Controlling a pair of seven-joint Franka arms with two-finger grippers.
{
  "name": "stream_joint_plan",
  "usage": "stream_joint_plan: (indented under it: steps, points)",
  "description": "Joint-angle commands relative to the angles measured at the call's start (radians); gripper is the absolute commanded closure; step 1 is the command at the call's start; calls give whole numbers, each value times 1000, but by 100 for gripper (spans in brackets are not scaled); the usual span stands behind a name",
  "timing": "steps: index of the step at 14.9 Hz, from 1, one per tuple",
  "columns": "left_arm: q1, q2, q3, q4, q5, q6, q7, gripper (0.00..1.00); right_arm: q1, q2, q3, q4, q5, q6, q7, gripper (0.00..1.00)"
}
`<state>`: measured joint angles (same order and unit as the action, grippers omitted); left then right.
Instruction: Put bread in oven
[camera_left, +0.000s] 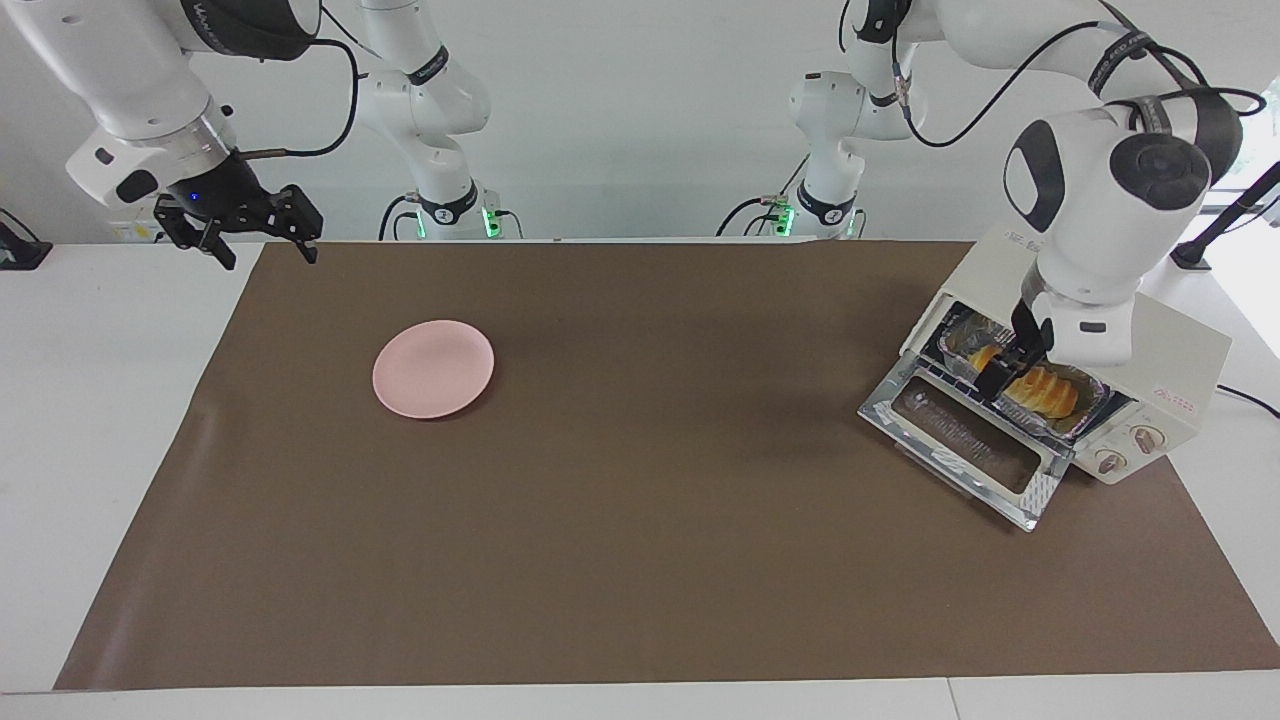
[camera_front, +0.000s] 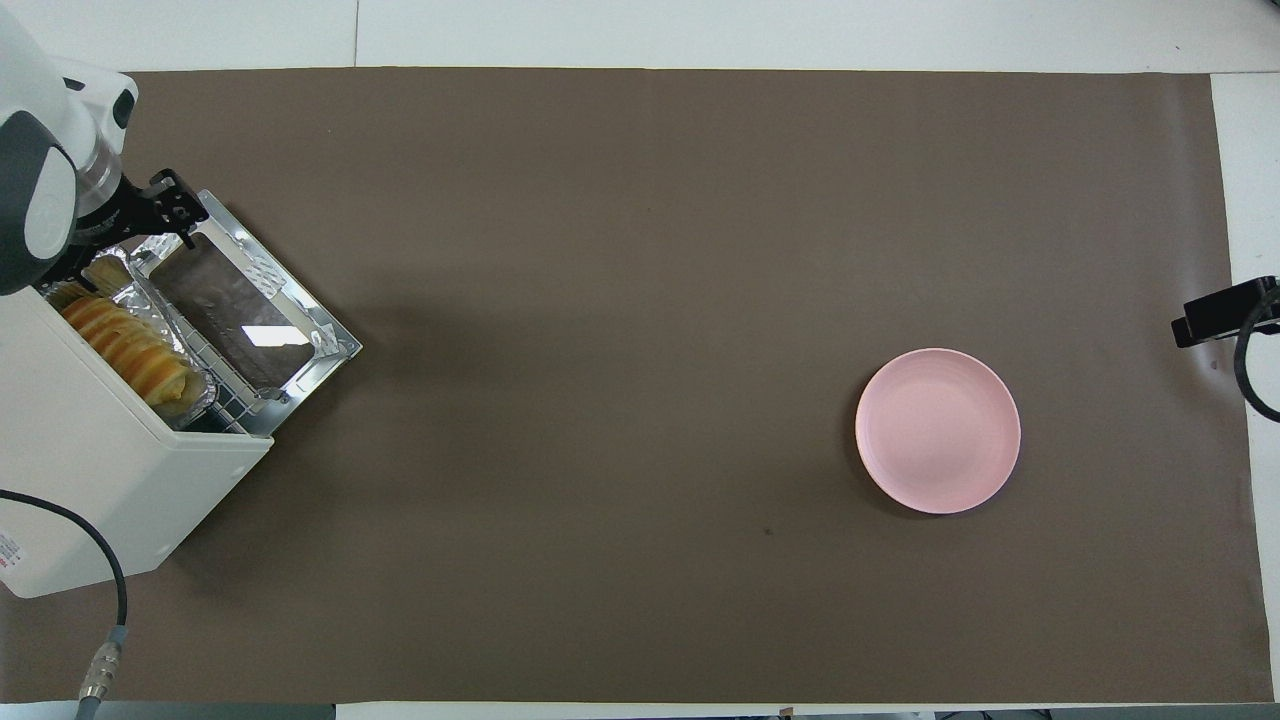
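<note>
The cream-white oven (camera_left: 1175, 355) stands at the left arm's end of the table with its glass door (camera_left: 965, 440) folded down open. The golden bread (camera_left: 1045, 390) lies in a silver foil tray (camera_left: 1095, 402) on the rack inside. My left gripper (camera_left: 1008, 358) hangs open and empty just above the oven's mouth, over one end of the bread, not touching it. In the overhead view the oven (camera_front: 110, 470), bread (camera_front: 125, 345) and left gripper (camera_front: 165, 212) show too. My right gripper (camera_left: 262, 245) waits open in the air over the table's corner at the right arm's end.
A pink round plate (camera_left: 433, 368) lies on the brown mat (camera_left: 640, 560) toward the right arm's end, also seen from overhead (camera_front: 938, 430). The oven's cable (camera_front: 110, 600) trails off toward the left arm's end of the table.
</note>
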<state>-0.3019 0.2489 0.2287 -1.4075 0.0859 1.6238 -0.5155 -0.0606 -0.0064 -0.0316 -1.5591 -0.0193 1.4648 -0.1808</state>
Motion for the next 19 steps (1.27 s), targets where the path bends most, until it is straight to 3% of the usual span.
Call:
stream_joint_plan:
  steps: [1,3,7,10,13,15,19]
  points:
    - [-5,-91,-8,-25,-34,-112,192,0,-15,-21,13,-22,-2,-3,11,0]
    - [-8,-109,-9,-25,-38,-180,354,0,-15,-21,13,-22,-2,-3,11,0]
    - [-5,-149,-47,-85,-57,-193,381,0,-15,-21,13,-22,-2,-3,11,0]
    - [352,-187,-396,-93,-61,-194,405,0,-15,-21,13,-22,-2,-3,11,0]
    - [360,-226,-401,-106,-61,-203,402,0,-15,-21,13,-22,-2,-3,11,0]
    - [363,-324,-407,-247,-80,-187,407,0,-15,-21,13,-22,-2,-3,11,0]
    - [377,-298,-404,-235,-132,-154,404,0,-15,-21,13,-22,-2,-3,11,0]
